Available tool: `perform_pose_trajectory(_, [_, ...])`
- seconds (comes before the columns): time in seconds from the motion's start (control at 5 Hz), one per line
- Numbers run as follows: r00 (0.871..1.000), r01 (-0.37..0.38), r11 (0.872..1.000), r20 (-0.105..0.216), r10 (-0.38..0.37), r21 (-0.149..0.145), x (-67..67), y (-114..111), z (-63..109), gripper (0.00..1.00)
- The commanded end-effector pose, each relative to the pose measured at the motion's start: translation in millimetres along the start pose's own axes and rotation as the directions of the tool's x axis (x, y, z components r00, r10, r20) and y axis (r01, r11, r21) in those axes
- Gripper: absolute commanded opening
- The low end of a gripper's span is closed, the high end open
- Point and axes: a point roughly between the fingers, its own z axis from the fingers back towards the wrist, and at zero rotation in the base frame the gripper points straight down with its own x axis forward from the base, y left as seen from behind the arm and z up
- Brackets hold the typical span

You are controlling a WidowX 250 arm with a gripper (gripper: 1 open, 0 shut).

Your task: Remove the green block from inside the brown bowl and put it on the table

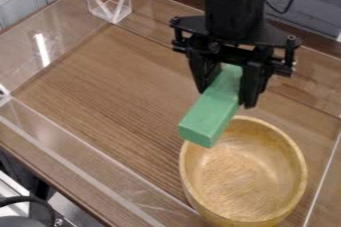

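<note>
My gripper (229,82) points straight down and is shut on the upper end of the green block (213,112). The block hangs tilted, its lower end out toward the front left, in the air just above the far left rim of the brown bowl (266,143). That bowl sits at the front right of the table (107,82) and its tan inside holds nothing that I can see. Black fingers (250,80) clamp the block from both sides.
Low clear acrylic walls (54,32) border the tabletop on the left and front. A small clear stand (110,4) sits at the far left corner. Bare wood stretches left of the bowl.
</note>
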Motion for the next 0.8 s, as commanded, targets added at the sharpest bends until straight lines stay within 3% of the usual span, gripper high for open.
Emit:
perform_pose_trajectory(0.0, [0.998, 0.039, 0.999, 0.043, -0.039, -0.014, -2.6, -4, 12.6, 0.0])
perform_pose_trajectory(0.4, [0.996, 0.072, 0.997, 0.047, -0.071, -0.019, -10.5, -6, 14.1, 0.0])
perform_pose_trajectory(0.6, [0.996, 0.067, 0.998, 0.053, -0.065, -0.019, -8.1, 5, 20.6, 0.0])
